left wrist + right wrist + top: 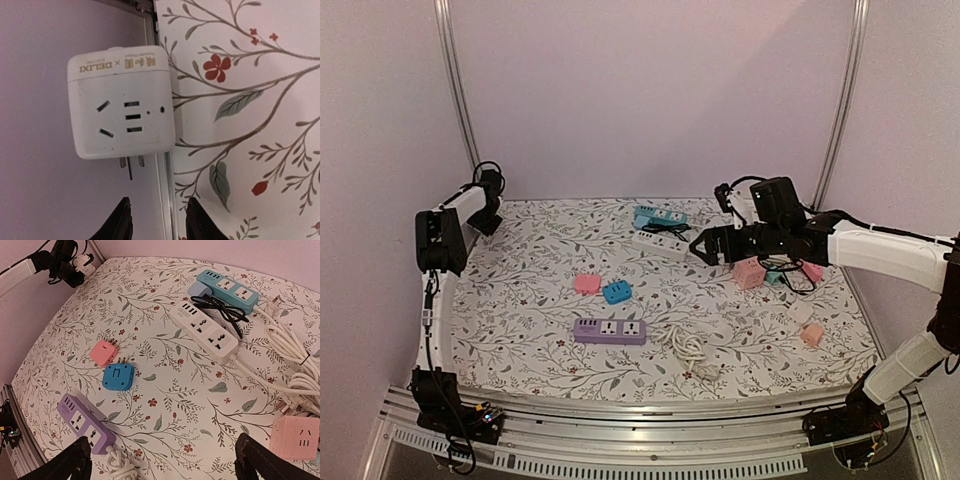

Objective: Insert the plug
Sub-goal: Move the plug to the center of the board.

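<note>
A white cube adapter plug [122, 102] lies at the table's far left edge, its metal prongs pointing at my left gripper [155, 222]. That gripper is open and empty, just short of the prongs, in the back left corner [488, 220]. My right gripper [705, 246] is open and empty, held above the table near the white power strip [660, 243]; its fingers [75, 460] stand wide apart. A purple power strip [609, 330] lies front centre, with a pink adapter [587, 284] and a blue adapter [617, 292] behind it. All three show in the right wrist view: the purple strip [85, 422], the pink adapter [105, 352] and the blue adapter [118, 376].
A teal power strip [660, 216] with a black cable lies at the back. A pink cube socket [749, 272] and a peach plug [811, 334] lie to the right. A coiled white cable [690, 350] lies beside the purple strip. Metal rails edge the table.
</note>
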You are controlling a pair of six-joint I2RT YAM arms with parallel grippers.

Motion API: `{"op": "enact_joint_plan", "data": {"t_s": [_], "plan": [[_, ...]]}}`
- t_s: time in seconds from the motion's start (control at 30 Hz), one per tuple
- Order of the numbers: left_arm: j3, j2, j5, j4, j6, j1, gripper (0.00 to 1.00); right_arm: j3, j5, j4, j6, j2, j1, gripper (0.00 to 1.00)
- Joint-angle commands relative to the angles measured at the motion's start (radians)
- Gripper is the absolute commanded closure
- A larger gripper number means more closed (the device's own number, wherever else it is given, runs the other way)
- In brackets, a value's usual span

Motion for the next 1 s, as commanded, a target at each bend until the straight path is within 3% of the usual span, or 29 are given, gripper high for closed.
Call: {"op": "enact_joint_plan", "data": {"t_s": [0.0, 0.17, 0.47, 0.63, 0.97], "plan": [[-0.008, 0.0, 0.007, 0.049, -0.03, 0.002, 0.64, 0.036, -0.018, 0.003, -0.016, -0.005, 0.008, 0.01], [0.003, 0.039, -0.033, 0.143, 0.01, 0.007, 0.64, 0.054, -0.028, 0.007, 0.022, 0.016, 0.009, 0.01], [0.036, 0.059, 0.008, 0.163, 0.04, 0.03, 0.65, 0.075, -0.025, 0.004, 0.031, 0.043, 0.02, 0.01], [0.035, 0.066, 0.025, 0.166, 0.001, 0.051, 0.7, 0.082, -0.03, 0.003, 0.031, 0.061, 0.021, 0.01], [0.046, 0.094, 0.016, 0.234, 0.074, 0.046, 0.75, 0.069, -0.028, -0.005, 0.027, 0.076, 0.021, 0.01]]}}
